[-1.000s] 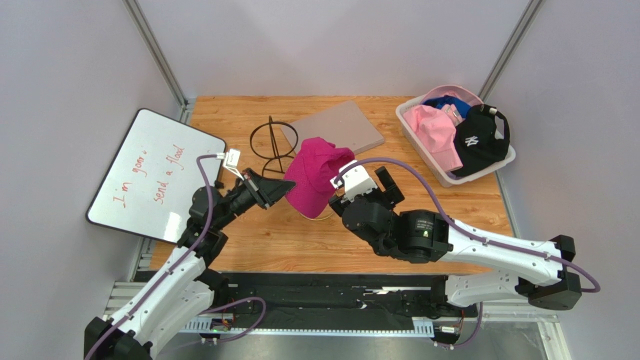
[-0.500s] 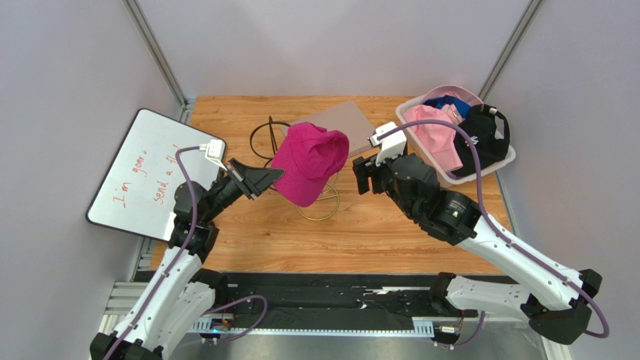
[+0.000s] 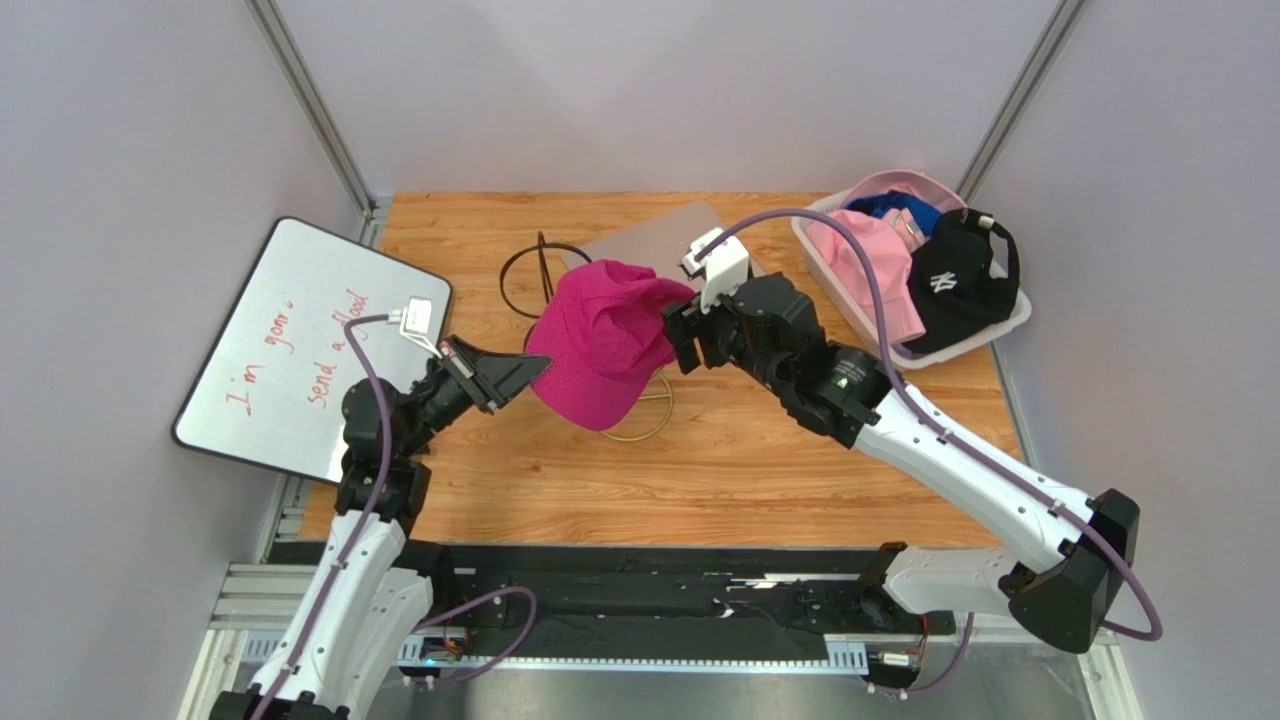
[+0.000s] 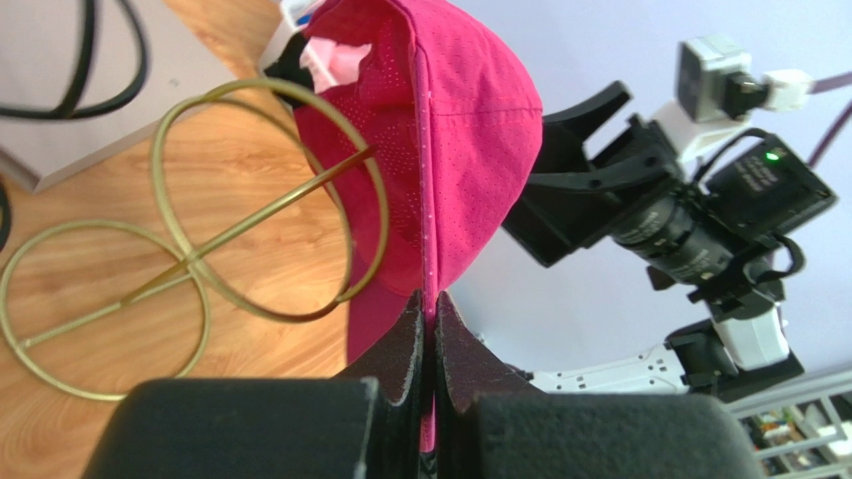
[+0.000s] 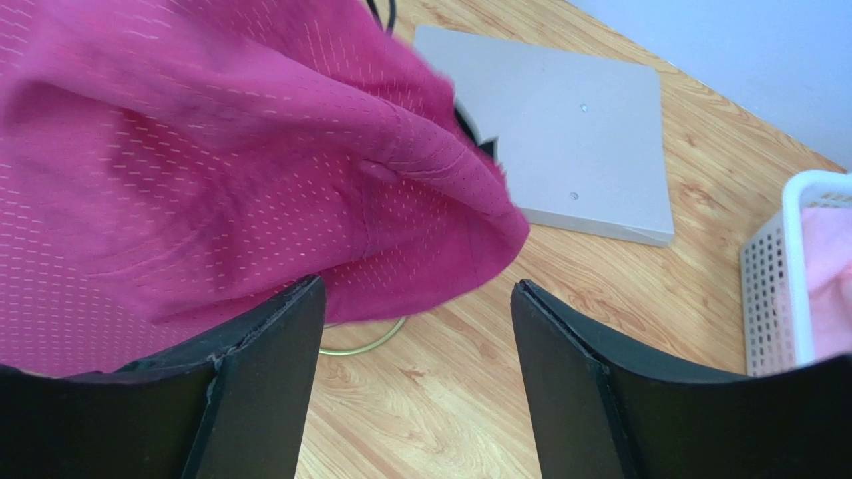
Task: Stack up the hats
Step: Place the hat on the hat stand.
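Wooden surface (image 3: 751,450), grey walls; no stack begun yet, I'd say. At the left, the left gripper (image 4: 428,309), its arm held high, pinches the brim of the magenta cap (image 3: 601,342) over the gold wire frame (image 4: 190,249). The right gripper (image 5: 415,299) reaches in, spread around the crown. Other hats wait in the white basket (image 3: 842,308).

Left arm (image 3: 358,518) angled up and rightward, left gripper (image 4: 428,311) pinched tight on cap (image 3: 601,338) brim, right arm (image 3: 962,468) stretched leftward, right gripper (image 3: 679,336) jaws apart beside the crown.
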You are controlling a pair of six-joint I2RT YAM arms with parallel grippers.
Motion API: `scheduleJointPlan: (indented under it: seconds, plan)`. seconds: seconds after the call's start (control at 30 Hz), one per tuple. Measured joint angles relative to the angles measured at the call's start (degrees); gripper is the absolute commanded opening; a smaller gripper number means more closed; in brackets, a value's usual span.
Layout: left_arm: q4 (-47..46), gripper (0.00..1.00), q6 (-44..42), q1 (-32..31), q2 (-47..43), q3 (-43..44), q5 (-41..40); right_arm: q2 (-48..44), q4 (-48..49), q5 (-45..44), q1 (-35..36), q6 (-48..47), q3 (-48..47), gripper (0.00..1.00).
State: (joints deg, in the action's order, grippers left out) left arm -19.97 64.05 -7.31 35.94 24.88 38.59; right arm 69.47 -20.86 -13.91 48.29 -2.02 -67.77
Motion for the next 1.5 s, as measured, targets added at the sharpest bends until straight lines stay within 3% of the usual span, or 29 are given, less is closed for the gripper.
scheduleJointPlan:
  seconds: [0.57, 1.07, 1.5]
  plan:
    - [-4.9, 0.00, 0.9, 6.1, 5.8, -9.5, 2.6, 1.3, 0.5, 2.5, 0.0, -0.5, -2.2, 0.86]
    - [-11.9, 0.00, 3.0, 10.1, 11.7, -10.2, 5.4, 9.4, 3.5, 3.6, -1.0, -3.9, -1.3, 0.72]
    - [-17.0, 0.00, 3.6, 12.0, 17.7, -10.8, 7.2, 13.6, 7.3, 8.6, -3.2, -7.0, -1.3, 0.54]
